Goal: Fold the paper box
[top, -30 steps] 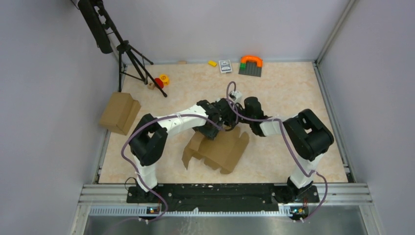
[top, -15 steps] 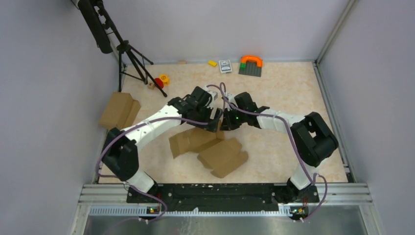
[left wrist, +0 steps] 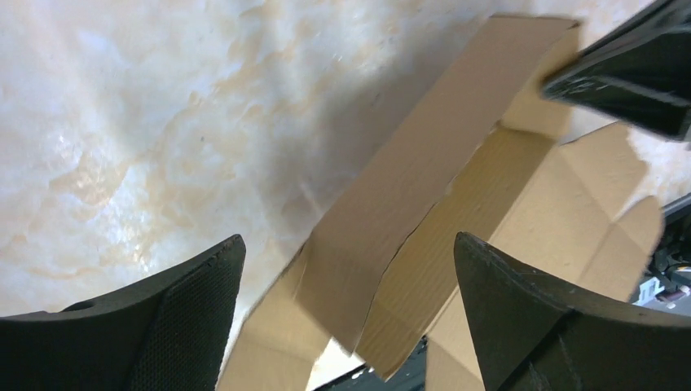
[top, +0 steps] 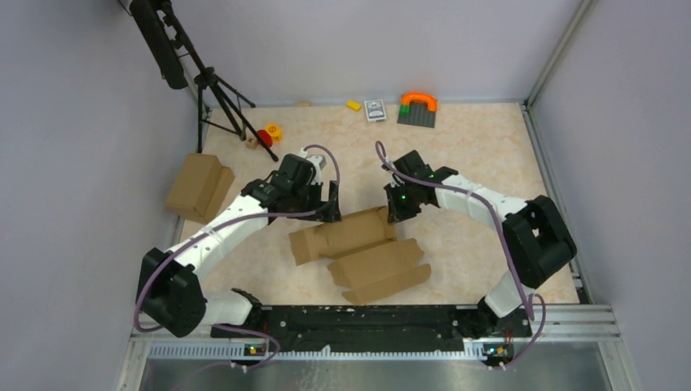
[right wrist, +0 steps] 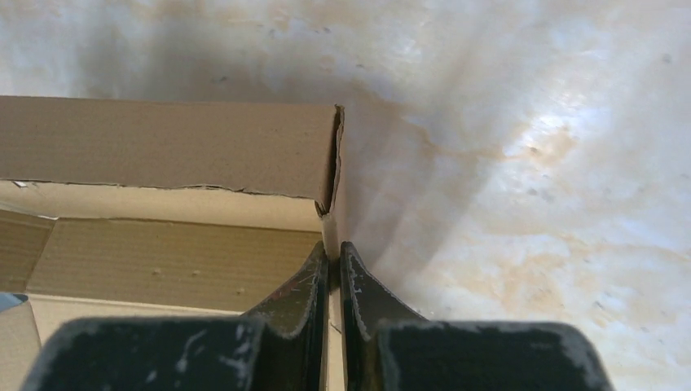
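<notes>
The right gripper (right wrist: pixel 334 254) is pinched tight on an upright end flap of the plain brown cardboard paper box (top: pixel 363 248). The left gripper (top: pixel 329 208) stands wide, holding nothing, at the box's far edge. The box lies between them on the beige marbled table (top: pixel 489 147).

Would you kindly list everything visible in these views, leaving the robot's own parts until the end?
paper box: one, brown, table centre, partly folded
carton: one, brown, left table edge
tripod: one, black, rear left corner
small toys: about three, red, yellow, tan, by the tripod's foot
block: one, yellow, rear edge
card box: one, dark and white, rear edge
baseplate: one, grey, rear edge, carrying an orange arch
table: one, marbled beige
left gripper: one, black, open, over the paper box
right gripper: one, black, shut on the paper box's wall
</notes>
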{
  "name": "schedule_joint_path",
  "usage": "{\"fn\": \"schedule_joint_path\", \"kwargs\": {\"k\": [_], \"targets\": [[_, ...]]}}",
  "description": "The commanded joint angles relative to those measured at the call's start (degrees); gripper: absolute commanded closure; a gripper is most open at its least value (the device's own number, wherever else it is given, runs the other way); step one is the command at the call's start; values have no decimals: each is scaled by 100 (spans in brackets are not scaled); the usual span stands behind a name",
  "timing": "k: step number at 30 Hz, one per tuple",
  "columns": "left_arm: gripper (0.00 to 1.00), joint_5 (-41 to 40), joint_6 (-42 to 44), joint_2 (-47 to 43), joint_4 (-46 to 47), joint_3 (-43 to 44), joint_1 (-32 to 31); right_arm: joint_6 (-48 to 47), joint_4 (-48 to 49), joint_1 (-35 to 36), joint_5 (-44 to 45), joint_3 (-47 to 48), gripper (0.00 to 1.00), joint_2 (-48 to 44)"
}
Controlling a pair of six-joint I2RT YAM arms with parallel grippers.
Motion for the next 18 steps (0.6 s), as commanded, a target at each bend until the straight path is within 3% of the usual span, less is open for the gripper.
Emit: {"fn": "schedule_joint_path", "kwargs": {"k": [1,7,18], "targets": [[3,-25,-332,-299,415,-596,96,58,-930,59,758,560,100,-86],[5,430,-633,-113,1008,-1167,91,-11,-1462,63,1240,836,100,213],[10,342,-524,386,1234,-1201,77,46,-1233,64,1571,801,88,660]]}}
